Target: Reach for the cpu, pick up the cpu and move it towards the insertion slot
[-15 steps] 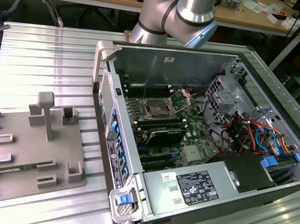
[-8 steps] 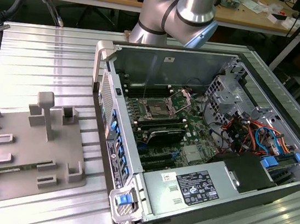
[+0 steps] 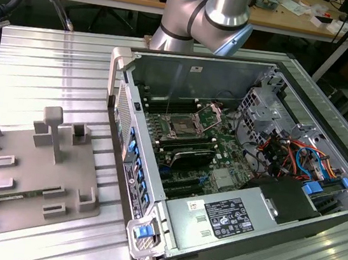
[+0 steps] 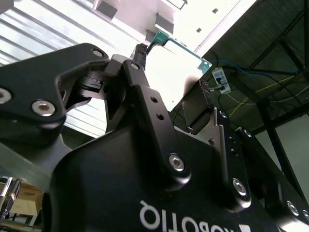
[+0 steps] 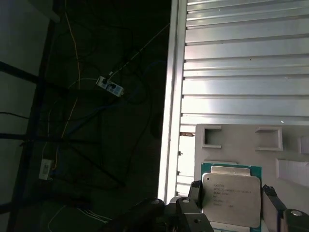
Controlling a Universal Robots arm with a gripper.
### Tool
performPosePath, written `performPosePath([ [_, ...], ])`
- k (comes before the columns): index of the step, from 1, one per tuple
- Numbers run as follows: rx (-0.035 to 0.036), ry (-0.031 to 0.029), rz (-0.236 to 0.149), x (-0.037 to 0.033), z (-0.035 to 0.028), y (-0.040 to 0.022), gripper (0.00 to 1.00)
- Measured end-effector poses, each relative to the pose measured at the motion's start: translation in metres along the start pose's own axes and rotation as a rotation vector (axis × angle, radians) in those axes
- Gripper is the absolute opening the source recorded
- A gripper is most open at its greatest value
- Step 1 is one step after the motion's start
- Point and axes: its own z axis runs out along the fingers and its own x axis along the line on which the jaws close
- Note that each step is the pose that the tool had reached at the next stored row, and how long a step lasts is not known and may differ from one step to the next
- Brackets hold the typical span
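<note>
Gripper (image 5: 231, 192): the black fingers (image 5: 195, 192) sit against two opposite edges of the cpu (image 5: 231, 199). Both wrist views show no gap at either edge, so the grip is judged clamped on the chip.
Chip position: the cpu is held between the fingers with its silver lid facing the first wrist camera and a green board rim round the lid. It hangs above the grey plate (image 5: 241, 145), near the edge of the ribbed table (image 5: 241, 72).
Insertion slot (image 3: 183, 128): it is on the board inside the open computer case (image 3: 194, 75). In the exterior view it is well apart from the grey plate.
Handling: the chip is judged light, thin and stiff. The metal lid looks smooth, so slip under a light edge grip is possible. The underside contacts are judged fragile.
Grip location: take hold on opposite edges of the green rim, clear of the lid face and underside, and keep the chip level.
</note>
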Motion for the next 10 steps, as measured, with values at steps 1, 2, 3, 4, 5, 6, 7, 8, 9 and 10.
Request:
performPosePath([
  [1,0.0,0.0,0.0,0.0,-0.0013,0.0002,0.55],
  [2,-0.0001,0.0,0.0,0.0,-0.0022,0.0004,0.55],
  [3,-0.0002,0.0,0.0,0.0,-0.0037,0.0007,0.55],
  [4,-0.0003,0.0,0.0,0.0,-0.0046,0.0008,0.55],
  [5,-0.0004,0.0,0.0,0.0001,-0.0056,0.001,0.55],
  [6,-0.0004,0.0,0.0,0.0001,-0.0073,0.0013,0.55],
  [7,-0.0005,0.0,0.0,0.0001,-0.0086,0.0015,0.55],
  [8,-0.0005,0.0,0.0,0.0001,-0.0103,0.0018,0.55],
  [9,-0.0006,-0.0001,0.0,0.0001,-0.0106,0.0019,0.55],
  [10,-0.0007,-0.0001,0.0,0.0001,-0.0106,0.0019,0.55],
])
